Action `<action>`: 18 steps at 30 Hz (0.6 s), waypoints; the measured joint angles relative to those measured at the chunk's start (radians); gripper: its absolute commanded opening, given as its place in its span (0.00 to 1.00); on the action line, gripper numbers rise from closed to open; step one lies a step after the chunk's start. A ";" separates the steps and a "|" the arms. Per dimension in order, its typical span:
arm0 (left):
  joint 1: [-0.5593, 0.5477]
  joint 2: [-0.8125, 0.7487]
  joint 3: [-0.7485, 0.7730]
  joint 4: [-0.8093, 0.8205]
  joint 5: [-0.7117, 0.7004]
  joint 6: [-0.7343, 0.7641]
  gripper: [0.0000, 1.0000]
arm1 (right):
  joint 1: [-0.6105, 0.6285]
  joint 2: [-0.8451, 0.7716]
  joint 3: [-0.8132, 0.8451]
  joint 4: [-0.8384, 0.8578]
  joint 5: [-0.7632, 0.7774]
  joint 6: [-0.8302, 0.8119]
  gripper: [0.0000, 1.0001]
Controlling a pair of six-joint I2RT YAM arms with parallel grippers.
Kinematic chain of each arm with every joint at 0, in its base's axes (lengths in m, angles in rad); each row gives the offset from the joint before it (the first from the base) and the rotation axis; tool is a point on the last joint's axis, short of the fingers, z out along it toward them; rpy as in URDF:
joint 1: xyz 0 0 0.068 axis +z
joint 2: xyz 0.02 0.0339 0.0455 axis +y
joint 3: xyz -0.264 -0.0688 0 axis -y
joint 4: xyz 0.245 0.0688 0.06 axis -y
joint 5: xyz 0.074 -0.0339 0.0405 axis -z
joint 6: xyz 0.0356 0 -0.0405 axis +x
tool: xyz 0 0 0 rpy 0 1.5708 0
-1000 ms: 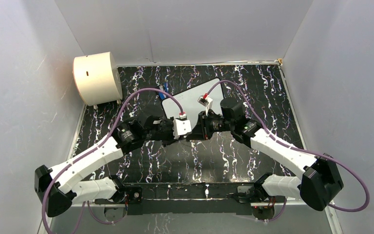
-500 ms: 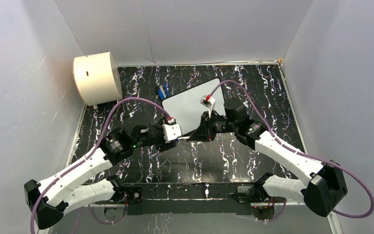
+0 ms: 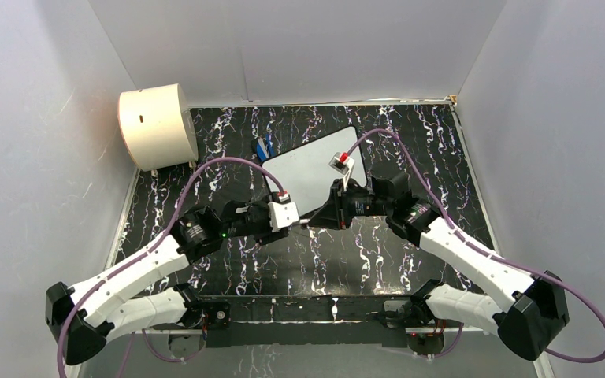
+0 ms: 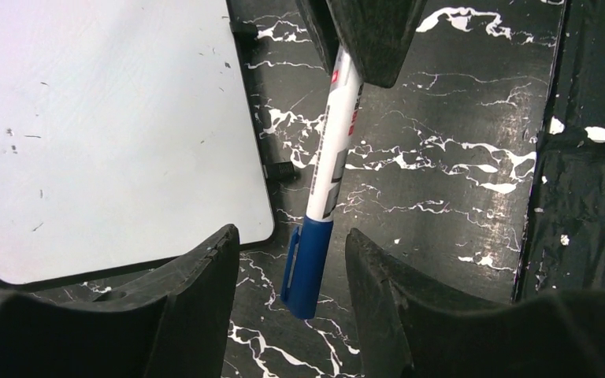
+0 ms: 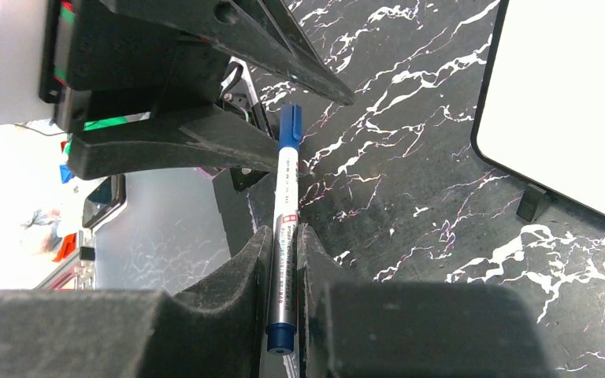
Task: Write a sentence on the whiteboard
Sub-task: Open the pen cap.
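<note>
Top external view: pale grey walls close in three sides of a black table top veined with white like marble. The white-and-black left arm and the matching right arm reach in from the near edge and meet nose to nose near the middle of the table, each trailing a purple cable. A cream cylindrical drum stands in the far left corner, well apart from everything else.

The flat white rectangular whiteboard with rounded corners and a thin black rim lies at an angle on the far half of the table, just beyond the meeting point of the two arms. In the left wrist view its surface is plain white with a few tiny dark specks, and a small black foot pokes out below its right edge.

The right gripper has its jaws pinched on the barrel of a slim white marker pen with printed lettering, held clear of the board and above the dark table. The left gripper has its jaws spread, one on each side of the pen's dark blue clipped cap, with a gap showing on both sides, so neither finger touches it.

A small blue object, too small to make out, lies on the table just beside the board's far left corner.
</note>
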 measured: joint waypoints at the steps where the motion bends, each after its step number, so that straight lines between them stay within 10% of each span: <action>1: 0.000 0.006 -0.002 0.001 0.000 0.002 0.46 | 0.000 -0.004 -0.002 0.002 0.002 0.003 0.00; 11: 0.000 0.025 -0.006 0.014 0.020 0.012 0.09 | 0.000 -0.018 -0.020 0.035 0.013 0.072 0.00; 18: 0.000 0.024 -0.021 0.008 0.036 0.040 0.00 | -0.006 0.000 -0.019 0.048 0.013 0.101 0.29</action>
